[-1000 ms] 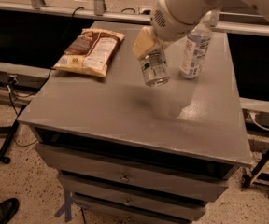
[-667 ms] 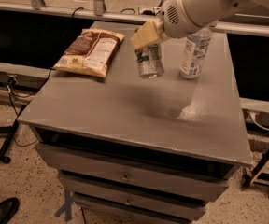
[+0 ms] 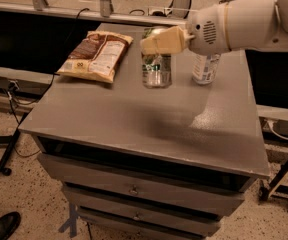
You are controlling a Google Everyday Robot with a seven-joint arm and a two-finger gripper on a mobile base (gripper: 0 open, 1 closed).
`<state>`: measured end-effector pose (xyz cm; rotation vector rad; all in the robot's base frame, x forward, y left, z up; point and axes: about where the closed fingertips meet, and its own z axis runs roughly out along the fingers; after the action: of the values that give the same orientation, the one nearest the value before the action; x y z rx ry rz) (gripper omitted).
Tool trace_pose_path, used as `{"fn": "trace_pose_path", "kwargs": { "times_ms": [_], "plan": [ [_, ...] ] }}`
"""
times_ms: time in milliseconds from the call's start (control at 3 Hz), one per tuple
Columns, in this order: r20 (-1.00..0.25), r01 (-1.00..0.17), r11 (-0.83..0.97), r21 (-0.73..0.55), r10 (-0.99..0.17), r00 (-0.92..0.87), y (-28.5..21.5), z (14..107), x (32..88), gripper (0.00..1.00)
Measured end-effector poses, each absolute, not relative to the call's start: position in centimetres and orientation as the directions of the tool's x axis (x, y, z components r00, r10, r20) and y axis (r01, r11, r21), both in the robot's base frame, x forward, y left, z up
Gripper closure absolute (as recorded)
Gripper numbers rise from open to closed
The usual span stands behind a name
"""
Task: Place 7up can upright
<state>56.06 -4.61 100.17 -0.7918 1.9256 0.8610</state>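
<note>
The 7up can, silver with a green logo, is held upright above the back middle of the grey table top, with its base well clear of the surface. My gripper reaches in from the right on a white arm and is shut on the can's top. One cream-coloured finger covers the can's upper rim.
A brown and white snack bag lies flat at the back left of the table. A clear plastic water bottle stands right of the can, partly behind my arm. The table is a drawer cabinet; its right edge is near.
The gripper has carried the can left and up. The can has turned from tilted to upright. The bottle and the bag have not moved.
</note>
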Motion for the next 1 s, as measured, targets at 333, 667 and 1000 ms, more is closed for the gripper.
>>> {"fn": "trace_pose_path", "kwargs": {
  "times_ms": [333, 667, 1000],
  "plan": [
    [-0.919, -0.833, 0.528, 0.167, -0.223, -0.325, -4.5, 101.8, 54.3, 1.0],
    [-0.945, -0.854, 0.495, 0.157, -0.175, -0.276, -3.7, 100.7, 55.0, 1.0],
    [-0.978, -0.89, 0.448, 0.089, -0.132, -0.164, -2.6, 99.4, 56.1, 1.0]
  ]
}}
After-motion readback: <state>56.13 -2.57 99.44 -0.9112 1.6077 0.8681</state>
